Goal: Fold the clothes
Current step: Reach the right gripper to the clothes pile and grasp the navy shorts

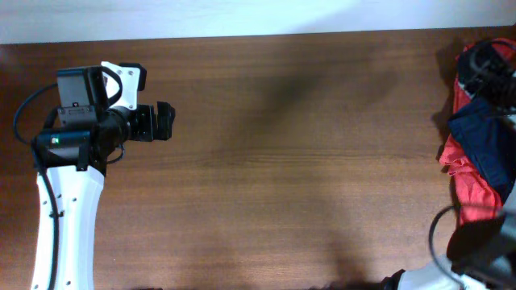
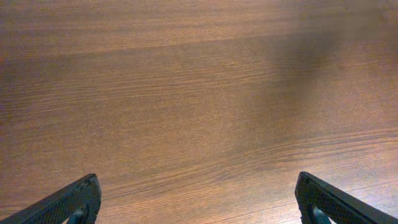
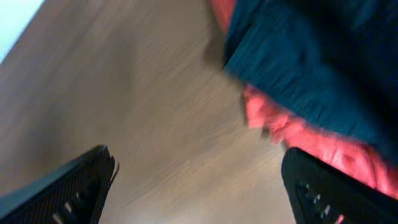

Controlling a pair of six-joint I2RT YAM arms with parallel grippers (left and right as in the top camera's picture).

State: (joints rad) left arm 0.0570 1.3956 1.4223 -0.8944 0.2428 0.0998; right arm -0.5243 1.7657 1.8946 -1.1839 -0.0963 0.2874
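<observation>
While both arms sit at opposite ends, the middle of the wooden table (image 1: 282, 161) is bare wood from the far edge to the near edge. Left gripper (image 1: 165, 121) is over the table's left part, pointing right, well apart from any cloth. In the left wrist view the left gripper (image 2: 198, 180) has its fingers (image 2: 74, 199) spread wide at the two lower corners, only wood grain between them, gripping nothing.

Clothes: navy shorts (image 1: 484, 133) lie at the far right edge of the table, on top of a red garment (image 1: 463, 181) that sticks out under them on the left and below. The dark shape above them at the top right corner is the right gripper. The heap runs off the right edge of the overhead view.

Right arm (image 1: 484, 242) comes in at the lower right corner, reaching over the heap. In the blurred right wrist view the right gripper (image 3: 198, 152) is spread wide, nothing between the fingers (image 3: 74, 186), bare wood below. The navy shorts (image 3: 311, 56) fill the upper right, with the red garment (image 3: 298, 130) showing as a strip along their lower edge, near the right-hand finger; contact cannot be told.
</observation>
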